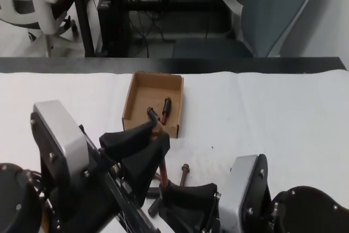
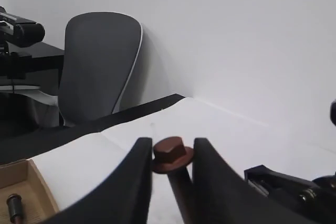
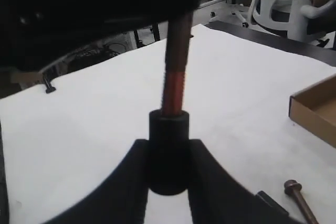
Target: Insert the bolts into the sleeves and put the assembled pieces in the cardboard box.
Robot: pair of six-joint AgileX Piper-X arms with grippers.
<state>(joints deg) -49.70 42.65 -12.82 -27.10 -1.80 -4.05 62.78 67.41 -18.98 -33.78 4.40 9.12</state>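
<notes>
My left gripper (image 2: 172,149) is shut on a rusty brown bolt (image 2: 172,154), just under its hex head, and holds it upright above the bench. My right gripper (image 3: 168,153) is shut on a black sleeve (image 3: 168,129). The bolt's shaft (image 3: 175,66) comes down into the sleeve's top end. In the high view the two grippers meet at the near edge, the left gripper (image 1: 154,136) above the right gripper (image 1: 168,193). The cardboard box (image 1: 137,88) lies beyond them with two assembled pieces (image 1: 165,107) inside.
A loose bolt (image 1: 184,174) lies on the white cloth beside the grippers, also seen as the loose bolt (image 3: 299,199) in the right wrist view. Office chairs (image 1: 272,9) and a black frame stand beyond the bench's far edge.
</notes>
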